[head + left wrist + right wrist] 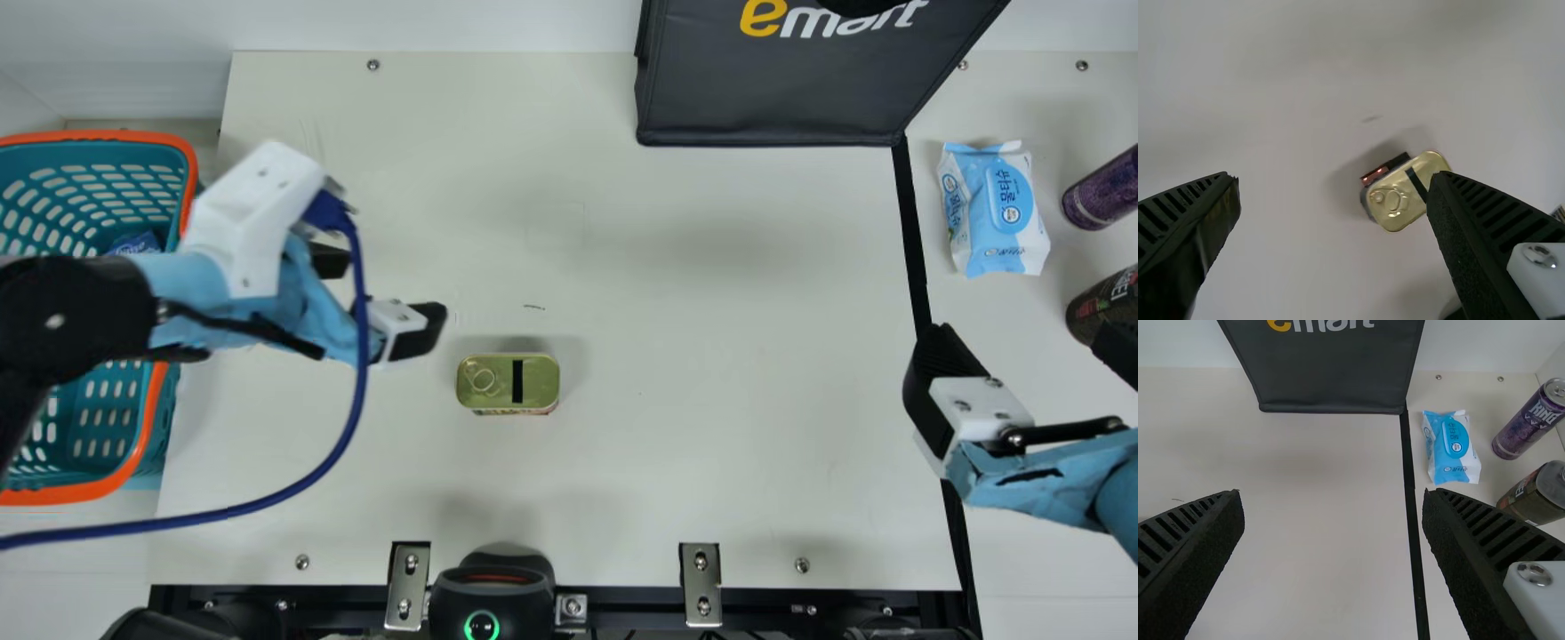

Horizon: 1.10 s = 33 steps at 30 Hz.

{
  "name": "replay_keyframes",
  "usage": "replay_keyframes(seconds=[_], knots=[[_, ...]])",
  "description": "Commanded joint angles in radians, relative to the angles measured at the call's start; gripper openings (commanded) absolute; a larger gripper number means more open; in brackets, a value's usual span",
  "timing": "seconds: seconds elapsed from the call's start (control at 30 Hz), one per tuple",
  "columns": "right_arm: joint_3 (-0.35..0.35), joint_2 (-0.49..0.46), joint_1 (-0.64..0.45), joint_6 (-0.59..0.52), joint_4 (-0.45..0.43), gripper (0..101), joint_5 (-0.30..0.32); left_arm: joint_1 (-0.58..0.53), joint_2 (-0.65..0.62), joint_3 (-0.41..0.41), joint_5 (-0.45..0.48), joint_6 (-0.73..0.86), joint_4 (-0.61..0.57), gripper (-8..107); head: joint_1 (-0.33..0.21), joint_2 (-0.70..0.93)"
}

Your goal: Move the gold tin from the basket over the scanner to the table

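Gold tin [507, 384] near left fingers [421, 332]

"emart" in yellow and white on black fabric bag [765, 98]; korean print on blue-and-white plastic packet [996, 209]; purple metal can [1530, 421], lettering unclear.

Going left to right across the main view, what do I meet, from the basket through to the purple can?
Basket → left gripper → gold tin → black bag → pack of wipes → purple can.
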Motion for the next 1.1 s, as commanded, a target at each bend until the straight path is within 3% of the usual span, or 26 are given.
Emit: replay_keyframes(seconds=[0.0, 0.2, 0.43, 0.7, 1.07], knots=[[0.0, 0.0, 0.0, 0.0, 0.0, 95, 0.0, 0.01, -0.055, -0.006, 0.002, -0.147, 0.1, 90, -0.03, 0.002], [0.0, 0.0, 0.0, 0.0, 0.0, 95, 0.0, 0.029, -0.149, -0.042, 0.045, -0.333, 0.268, 90, -0.03, 0.002], [0.0, 0.0, 0.0, 0.0, 0.0, 95, 0.0, 0.033, -0.227, -0.105, 0.117, -0.472, 0.384, 90, -0.03, 0.002], [0.0, 0.0, 0.0, 0.0, 0.0, 95, 0.0, 0.051, -0.294, -0.18, 0.169, -0.524, 0.428, 90, -0.03, 0.002], [0.002, 0.007, 0.006, -0.007, -0.005, 95, -0.003, 0.05, -0.293, -0.179, 0.172, -0.526, 0.426, 90, -0.03, 0.002]])
